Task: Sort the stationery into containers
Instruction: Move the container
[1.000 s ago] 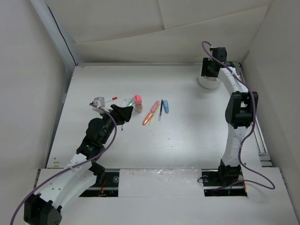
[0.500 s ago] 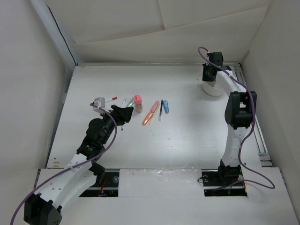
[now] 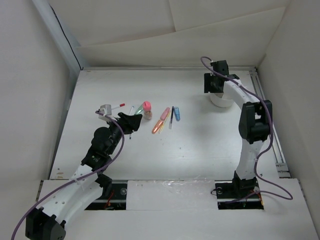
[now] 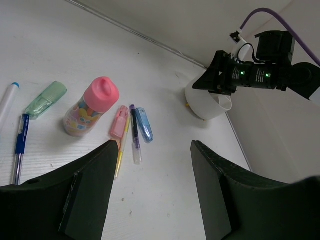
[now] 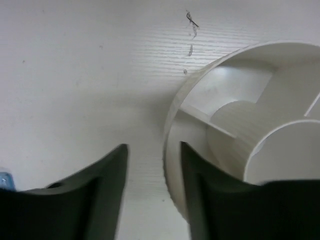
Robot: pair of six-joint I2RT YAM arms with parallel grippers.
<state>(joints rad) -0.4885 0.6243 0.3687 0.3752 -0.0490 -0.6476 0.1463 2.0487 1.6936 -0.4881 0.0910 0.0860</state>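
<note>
The stationery lies left of centre in the overhead view, just beyond the left hand (image 3: 131, 121), well apart from the divided white cup (image 3: 220, 100) at the upper right. The left arm is the nearer one to the stationery by far.

In the left wrist view, a pink highlighter (image 4: 120, 122), a thin purple pen (image 4: 135, 135) and a blue marker (image 4: 144, 125) lie side by side just above the gap between the fingers, long axes running up the frame. A pink-capped bottle (image 4: 92, 107) stands to their left.

The left hand hovers well above the bench (image 3: 200, 145), fingers apart and empty. The right hand (image 5: 152, 147) reaches down at the cup, fingers apart, and the cup's wall stands in the gap between them. I cannot tell whether they touch it.
</note>
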